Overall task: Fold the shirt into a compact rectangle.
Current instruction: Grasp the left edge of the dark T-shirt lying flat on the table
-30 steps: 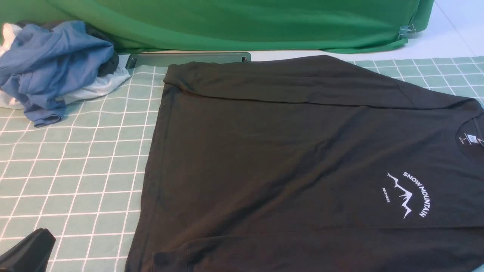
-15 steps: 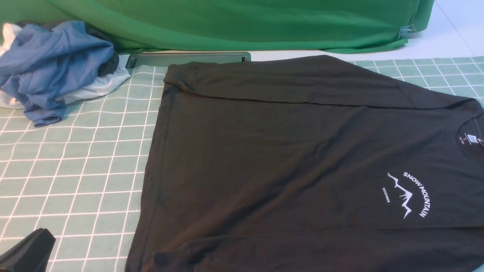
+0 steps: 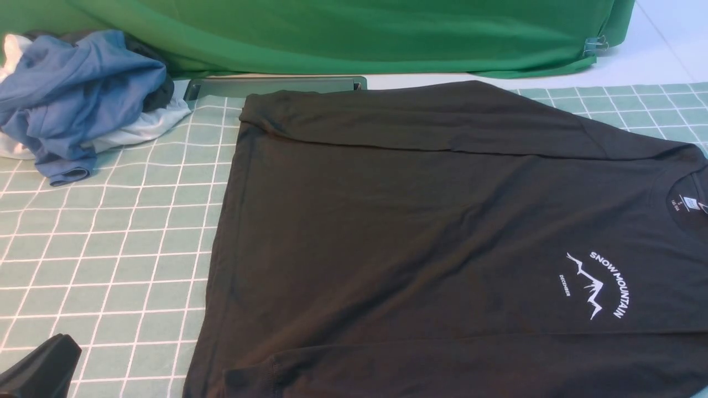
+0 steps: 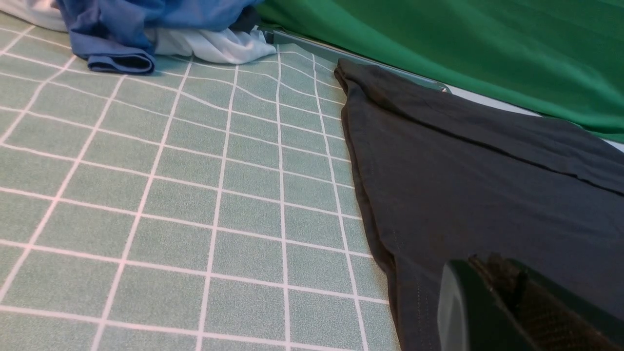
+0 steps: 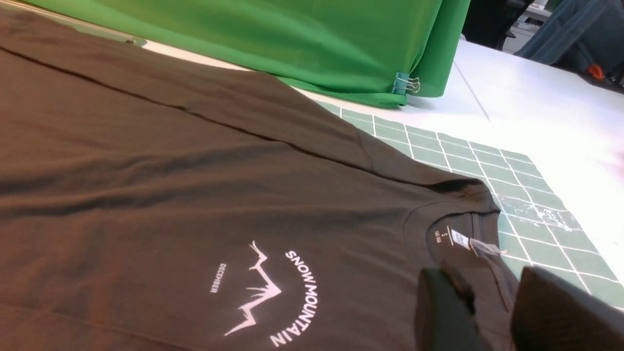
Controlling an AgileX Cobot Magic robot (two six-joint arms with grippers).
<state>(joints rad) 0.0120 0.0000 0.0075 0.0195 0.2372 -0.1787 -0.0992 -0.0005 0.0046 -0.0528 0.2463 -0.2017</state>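
A big black soft T-shirt [image 3: 420, 221] lies flat on the counter with its front side up. Its long way runs left to right. The round neck hole with the little white label [image 3: 688, 203] points to the right, and the bottom hem points to the left. A small white mountain picture with the words "SNOW MOUNTAIN" [image 3: 597, 284] sits near the neck end. Along the far edge a strip of the shirt is folded in over the body, and another strip is folded in along the near edge.

Most of the shirt rests on a pale green mat with white squares [image 3: 110, 249]. The mat lies on a white counter [image 3: 652, 61]. A flat grey-green bar [image 3: 271, 85] lies at the far edge of the mat, just beside the far left corner of the shirt. A heap of blue and white clothes [image 3: 77, 99] sits at the far left, apart from the shirt. Behind everything hangs a big green cloth [image 3: 332, 33], with a small clip [image 3: 594, 44] at its right end.

The left end effector [image 4: 485, 273] is closed and holds nothing. It is low at the near left, near the hem. The right end effector [image 5: 487, 292] has its two fingers apart, close to the neck hole, and the shirt lies flat there.
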